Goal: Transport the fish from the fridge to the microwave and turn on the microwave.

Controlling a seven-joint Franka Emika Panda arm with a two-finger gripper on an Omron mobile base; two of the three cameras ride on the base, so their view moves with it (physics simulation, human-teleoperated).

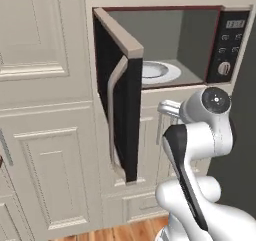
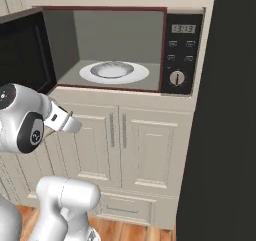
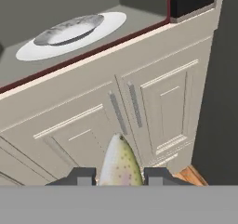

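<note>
The microwave [image 1: 165, 45] stands open, its dark glass door [image 1: 120, 95] swung out to the left with the curved handle [image 1: 114, 120] facing the room. Inside, a white round turntable plate [image 2: 114, 71] lies on the grey floor of the cavity. The black control panel [image 2: 181, 52], with its display, buttons and round knob [image 2: 176, 77], sits at the right of the opening.

In the hand view the fish [image 3: 121, 165] is clamped between the jaws of the gripper [image 3: 120, 175], its pale speckled body sticking forward from between the two dark fingertips [image 3: 155, 174]. The fish is below the microwave's opening and outside it, in front of the cream cabinet doors [image 3: 139, 111] under the microwave, pointing towards the gap between the two doors with their thin vertical handles [image 3: 126, 108].

In the base views the white arm [image 1: 200, 150] is folded in front of those lower cabinets, its wrist just under the level of the microwave's bottom edge. A strip of wooden floor [image 2: 125, 230] shows at the foot of the cabinets.
</note>
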